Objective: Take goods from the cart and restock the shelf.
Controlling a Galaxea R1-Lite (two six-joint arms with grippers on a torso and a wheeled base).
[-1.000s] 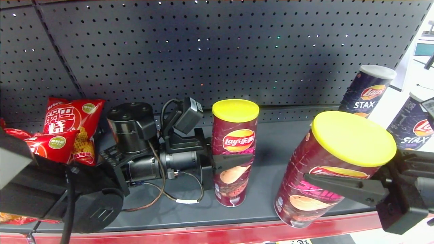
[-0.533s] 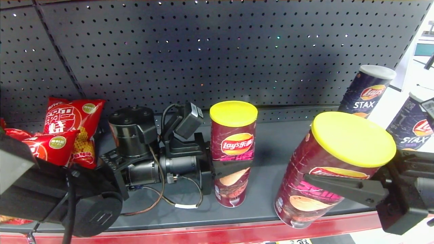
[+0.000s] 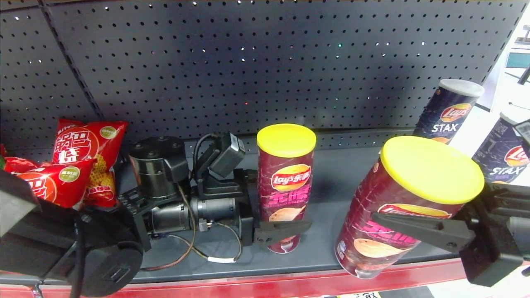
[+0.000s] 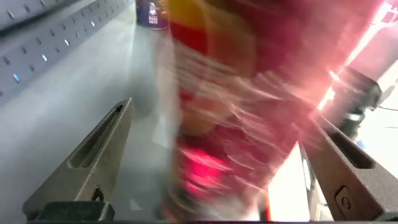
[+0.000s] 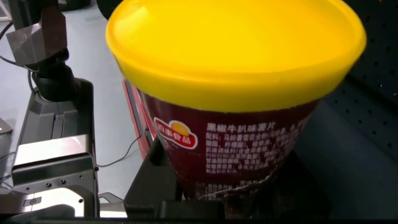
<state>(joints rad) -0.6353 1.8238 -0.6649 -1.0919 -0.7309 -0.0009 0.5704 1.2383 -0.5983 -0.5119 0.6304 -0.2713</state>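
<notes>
Fingers [image 4: 102, 149] of the left gripper [image 4: 224, 124] are standing apart around the first can [image 3: 285, 182], which is sitting upright on the shelf [image 3: 331, 194] at centre frame, seemingly placed. Right gripper [image 5: 217, 196] is clamping the second can [image 3: 414, 198], tilting at lower right by the shelf's front edge, not yet shelved, so that placement is remaining.

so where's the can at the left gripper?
Head view: the can stands upright mid-shelf inside the open left gripper, snack bags left of it, a tilted can right.
</notes>
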